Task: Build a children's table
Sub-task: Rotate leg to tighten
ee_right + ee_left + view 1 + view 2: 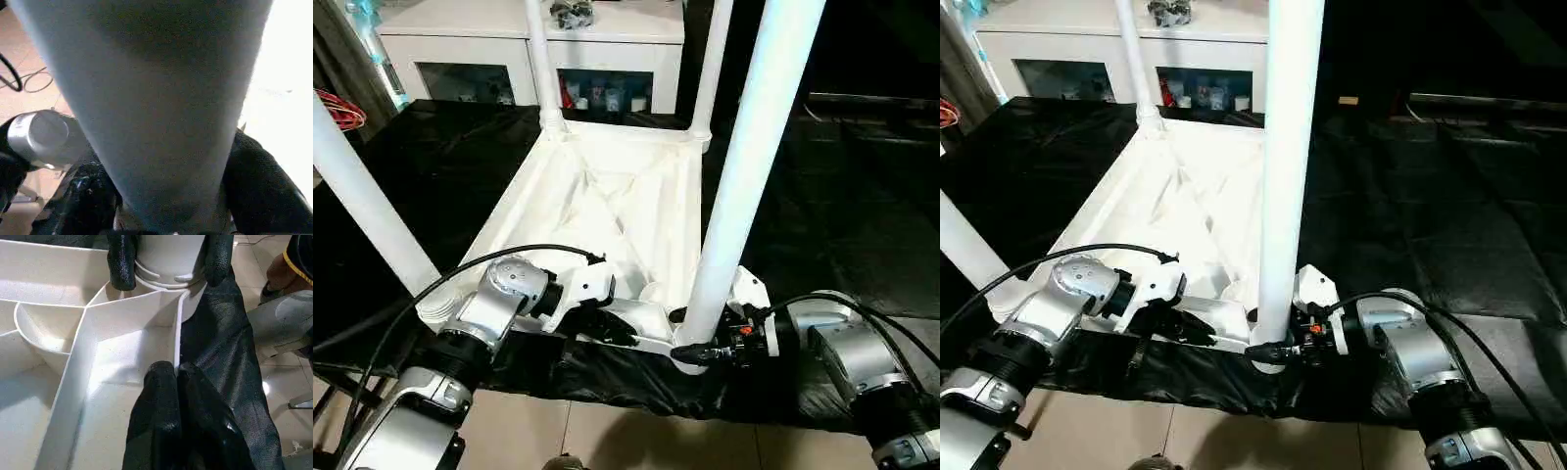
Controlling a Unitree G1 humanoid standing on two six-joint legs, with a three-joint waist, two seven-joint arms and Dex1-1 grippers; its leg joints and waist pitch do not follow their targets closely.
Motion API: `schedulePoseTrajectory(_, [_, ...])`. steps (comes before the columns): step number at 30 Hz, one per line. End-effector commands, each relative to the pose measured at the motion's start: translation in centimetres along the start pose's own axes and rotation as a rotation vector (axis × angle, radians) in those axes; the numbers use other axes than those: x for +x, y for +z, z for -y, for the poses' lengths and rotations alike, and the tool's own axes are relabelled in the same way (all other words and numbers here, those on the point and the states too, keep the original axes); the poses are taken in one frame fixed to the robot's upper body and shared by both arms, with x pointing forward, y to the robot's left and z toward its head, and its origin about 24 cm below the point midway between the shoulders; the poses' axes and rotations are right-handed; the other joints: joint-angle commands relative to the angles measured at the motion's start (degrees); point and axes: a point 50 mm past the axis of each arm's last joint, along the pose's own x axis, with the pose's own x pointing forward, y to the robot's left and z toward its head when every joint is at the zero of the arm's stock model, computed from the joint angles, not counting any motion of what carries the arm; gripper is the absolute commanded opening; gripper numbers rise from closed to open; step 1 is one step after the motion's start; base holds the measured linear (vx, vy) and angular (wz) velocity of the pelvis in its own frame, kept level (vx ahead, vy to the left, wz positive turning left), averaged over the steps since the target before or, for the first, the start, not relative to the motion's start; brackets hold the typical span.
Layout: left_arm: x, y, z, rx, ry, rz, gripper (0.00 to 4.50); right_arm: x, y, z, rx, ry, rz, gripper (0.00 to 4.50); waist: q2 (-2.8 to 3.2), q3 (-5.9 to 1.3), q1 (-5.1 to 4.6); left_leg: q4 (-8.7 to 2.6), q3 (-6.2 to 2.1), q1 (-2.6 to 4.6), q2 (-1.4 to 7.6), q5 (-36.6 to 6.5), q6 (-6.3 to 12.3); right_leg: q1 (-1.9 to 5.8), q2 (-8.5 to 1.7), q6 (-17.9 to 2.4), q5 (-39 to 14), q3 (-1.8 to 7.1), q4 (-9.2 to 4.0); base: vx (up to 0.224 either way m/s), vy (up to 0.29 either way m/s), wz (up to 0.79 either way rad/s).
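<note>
Black cloth [822, 225] under upturned tabletop [607, 196]; left hand [177, 377] pinching near rim, right hand [168, 264] around leg [744, 186].

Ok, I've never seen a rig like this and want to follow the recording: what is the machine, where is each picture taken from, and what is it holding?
It is a humanoid robot with two silver arms, each ending in a black two-fingered hand. Two pictures come from cameras on its head, looking down over the forearms. The other two come from a camera on each wrist, looking along that hand.

On a black cloth lies a white tabletop, upside down, with four white legs standing up from its corners. A white cabinet stands behind.

The left hand is pinched shut on a thin wall at the tabletop's near edge. The right hand is at the base of the near right leg.
</note>
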Motion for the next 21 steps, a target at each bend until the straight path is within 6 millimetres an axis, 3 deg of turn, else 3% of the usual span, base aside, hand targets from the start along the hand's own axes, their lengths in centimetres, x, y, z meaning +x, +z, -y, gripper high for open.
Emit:
schedulePoseTrajectory(1, [1.0, 1.6, -1.3, 0.022, 0.159, 0.054, 0.0, 3.1, -0.6, -1.5, 0.056, 0.074, 0.054, 2.5, -0.71, -2.91, -0.37, -3.51, -0.33, -0.14, 2.42, -11.8, 3.8, 2.92, -3.8, -9.68, -16.18, 2.93, -3.96, 0.0, 0.0, 0.0])
schedulePoseTrajectory(6, [2.0, 2.0, -1.6, -0.004, 0.246, 0.074, 0.0, 4.2, -1.0, -0.5, 0.09, -0.1, 0.09, 2.49, -0.73, -2.23, -0.84, -4.08, -0.68, 0.49, 2.21, -17.72, 1.5, 2.43, -4.23, -5.65, -30.4, 2.84, -5.56, 0.0, 0.0, 0.0])
schedulePoseTrajectory(10, [2.8, 2.4, -2.0, -0.019, 0.329, 0.083, 0.0, 5.3, -1.5, 0.9, 0.142, -0.296, 0.082, 2.49, -0.76, -1.95, -2.53, -4.21, -1.17, 0.49, 1.73, -20.6, -0.07, 2.28, -4.26, -2.89, -36.53, 2.12, -6.46, 0.0, 0.0, 0.0])
schedulePoseTrajectory(12, [3.5, 2.7, -2.4, -0.031, 0.387, 0.09, 0.0, 6.0, -1.6, 1.9, 0.197, -0.424, 0.089, 2.49, -0.55, -2.04, -3.33, -4.18, -1.2, 0.83, 1.67, -21.13, -0.12, 2.0, -4.2, -2.88, -36.66, 1.94, -6.9, 0.0, 0.0, 0.0])
schedulePoseTrajectory(14, [4.1, 3.1, -2.5, -0.038, 0.428, 0.094, 0.0, 6.8, -1.5, 2.5, 0.239, -0.511, 0.095, 2.49, -0.3, -2.2, -4.2, -4.47, -1.39, 0.37, 1.73, -20.97, 0.18, 2.56, -4.06, -3.32, -34.07, 1.62, -6.73, 0.0, 0.0, 0.0])
schedulePoseTrajectory(17, [5.3, 3.7, -2.7, -0.041, 0.487, 0.089, 0.0, 8.0, -1.1, 3.4, 0.276, -0.648, 0.091, 2.49, -0.3, -2.03, -5.16, -4.36, -1.37, 0.85, 1.62, -23.43, -0.05, 2.02, -3.98, -3.63, -34.25, 1.55, -7.13, 0.0, 0.0, 0.0])
schedulePoseTrajectory(18, [5.7, 4.0, -2.8, -0.043, 0.514, 0.09, 0.0, 8.3, -1.0, 3.8, 0.292, -0.699, 0.082, 2.49, 0.02, -2.09, -5.24, -4.36, -1.39, 0.94, 1.62, -23.41, -0.14, 1.93, -4.03, -3.95, -33.8, 1.69, -6.99, 0.0, 0.0, 0.0])
schedulePoseTrajectory(21, [6.7, 4.7, -2.8, -0.033, 0.572, 0.089, 0.0, 9.0, -0.6, 4.5, 0.3, -0.795, 0.073, 2.49, -0.06, -2.23, -5.77, -4.36, -1.22, 0.88, 1.61, -22.61, 0.4, 1.97, -3.9, -4.94, -31.05, 1.89, -6.84, 0.0, 0.0, 0.0])
